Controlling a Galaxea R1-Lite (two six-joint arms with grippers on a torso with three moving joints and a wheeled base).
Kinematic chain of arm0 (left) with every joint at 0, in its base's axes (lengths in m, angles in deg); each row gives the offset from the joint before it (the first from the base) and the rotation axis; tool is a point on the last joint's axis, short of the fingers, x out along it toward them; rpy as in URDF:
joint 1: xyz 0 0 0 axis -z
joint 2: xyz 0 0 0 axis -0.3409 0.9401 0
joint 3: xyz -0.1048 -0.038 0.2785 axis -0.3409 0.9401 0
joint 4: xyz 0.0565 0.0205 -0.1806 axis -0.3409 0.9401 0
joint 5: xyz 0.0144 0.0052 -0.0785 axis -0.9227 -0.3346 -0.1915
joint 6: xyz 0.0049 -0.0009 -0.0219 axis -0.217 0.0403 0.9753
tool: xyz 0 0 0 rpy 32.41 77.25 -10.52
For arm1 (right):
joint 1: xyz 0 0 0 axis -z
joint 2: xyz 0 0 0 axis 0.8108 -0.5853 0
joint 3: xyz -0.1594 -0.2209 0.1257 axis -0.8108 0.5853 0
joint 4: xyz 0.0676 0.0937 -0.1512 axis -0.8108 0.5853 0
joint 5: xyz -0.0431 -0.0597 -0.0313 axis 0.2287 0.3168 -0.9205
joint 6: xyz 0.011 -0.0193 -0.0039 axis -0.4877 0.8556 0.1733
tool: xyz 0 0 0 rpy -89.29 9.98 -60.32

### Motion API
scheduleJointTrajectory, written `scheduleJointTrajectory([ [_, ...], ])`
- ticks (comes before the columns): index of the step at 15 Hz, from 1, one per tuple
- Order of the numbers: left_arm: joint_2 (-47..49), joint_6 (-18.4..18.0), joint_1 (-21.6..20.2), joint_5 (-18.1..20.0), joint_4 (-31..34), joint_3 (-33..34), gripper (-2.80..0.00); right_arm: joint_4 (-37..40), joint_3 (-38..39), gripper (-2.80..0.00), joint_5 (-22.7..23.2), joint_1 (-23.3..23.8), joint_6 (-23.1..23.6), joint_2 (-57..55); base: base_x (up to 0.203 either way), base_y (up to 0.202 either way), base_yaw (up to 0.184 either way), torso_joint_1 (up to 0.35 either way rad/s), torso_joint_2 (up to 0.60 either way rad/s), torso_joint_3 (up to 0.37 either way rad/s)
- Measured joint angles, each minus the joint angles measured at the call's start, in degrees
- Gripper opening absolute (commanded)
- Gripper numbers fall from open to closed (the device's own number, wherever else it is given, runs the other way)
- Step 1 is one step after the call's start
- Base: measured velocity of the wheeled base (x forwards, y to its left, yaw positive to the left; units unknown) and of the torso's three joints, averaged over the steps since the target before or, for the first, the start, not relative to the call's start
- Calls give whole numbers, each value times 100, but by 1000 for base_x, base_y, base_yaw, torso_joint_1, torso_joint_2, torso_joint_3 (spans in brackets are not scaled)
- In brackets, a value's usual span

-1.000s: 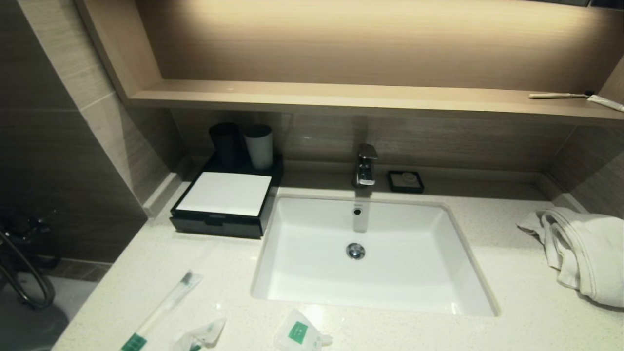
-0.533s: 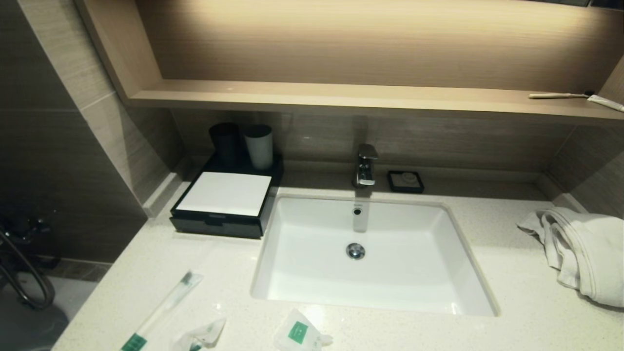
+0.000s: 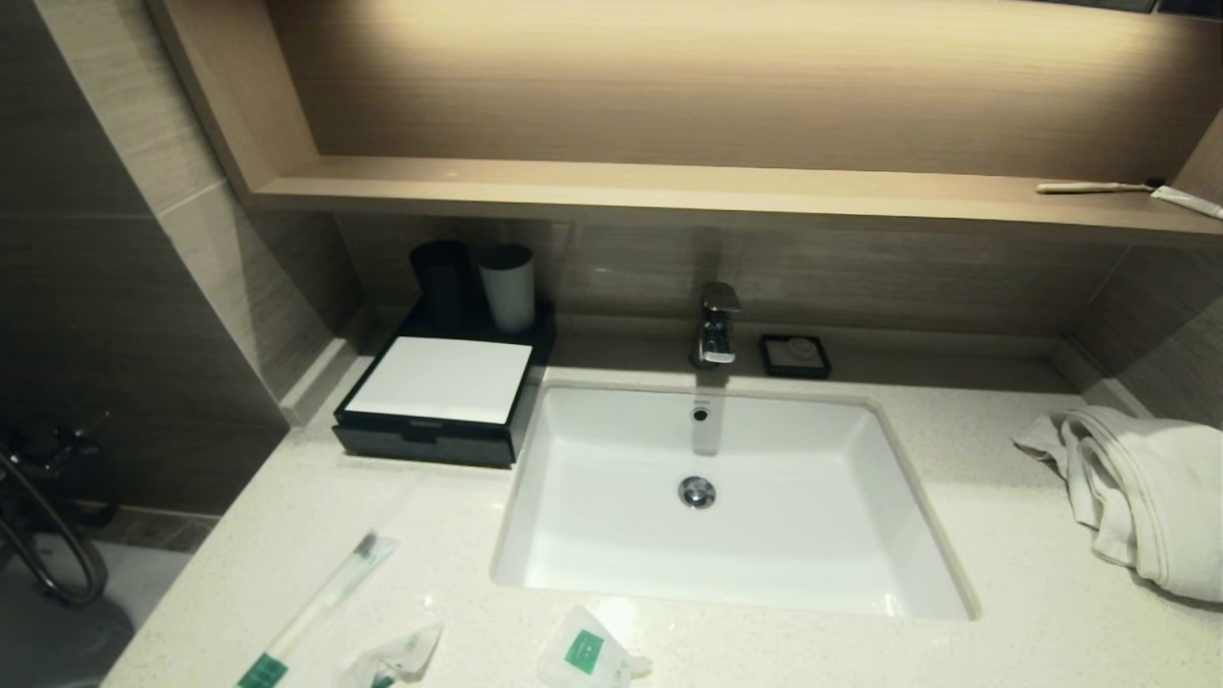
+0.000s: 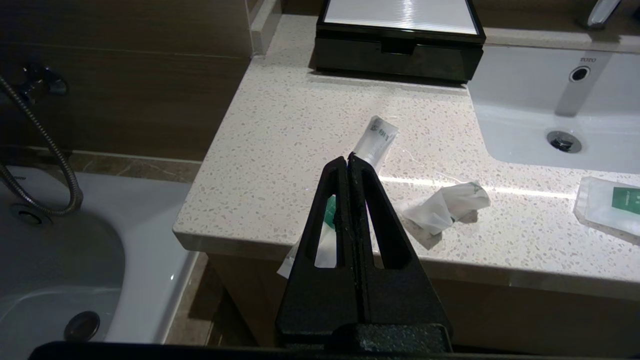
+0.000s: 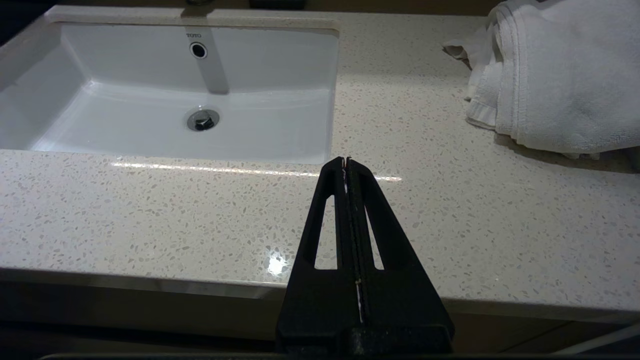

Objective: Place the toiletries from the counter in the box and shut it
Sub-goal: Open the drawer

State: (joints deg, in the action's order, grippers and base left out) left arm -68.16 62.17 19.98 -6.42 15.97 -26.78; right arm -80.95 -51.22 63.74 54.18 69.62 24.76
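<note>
Head view: speckled pale stone counter (image 3: 315, 497) w/ white rectangular undermount sink (image 3: 736, 506) in the middle; neither arm shows in this view. Black box with a white lid panel (image 3: 435, 397) sits at the back-left of the counter, lid down, just left of the sink; a black cup (image 3: 441, 277) and a pale grey cup (image 3: 507, 284) stand upright side by side behind it. Toiletries lie along the front-left edge: long clear-wrapped toothbrush w/ green end (image 3: 320, 607), crumpled small white sachet (image 3: 392, 655) beside it, flat clear packet w/ green label (image 3: 585, 655) in front of the sink. All three well apart from the box. Chrome tap (image 3: 717, 325) at sink's back, small black soap dish (image 3: 795, 354) just right of it, crumpled white towel (image 3: 1142, 492) at far right. Left wrist view: left gripper (image 4: 348, 158), black fingers pressed together, nothing between them, hangs off the counter's front edge over the toothbrush pack (image 4: 372, 145); sachet (image 4: 445, 207) near, box (image 4: 400, 40) far behind. Right wrist view: right gripper (image 5: 346, 160) likewise closed on nothing, off the front edge, between sink (image 5: 170, 95) and towel (image 5: 555, 75).
</note>
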Motion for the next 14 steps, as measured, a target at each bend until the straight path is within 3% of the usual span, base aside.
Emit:
scheduleJointTrajectory([
  [5,0,11,0,24,86,-386,-280,2,0,-280,0,0,0,0,0,0,0,0,0,0],
  [11,81,15,0,60,978,-1904,-280,4,0,-280,0,0,0,0,0,0,0,0,0,0],
  [14,729,43,6,38,1046,-2629,-280,0,0,-280,0,0,0,0,0,0,0,0,0,0],
])
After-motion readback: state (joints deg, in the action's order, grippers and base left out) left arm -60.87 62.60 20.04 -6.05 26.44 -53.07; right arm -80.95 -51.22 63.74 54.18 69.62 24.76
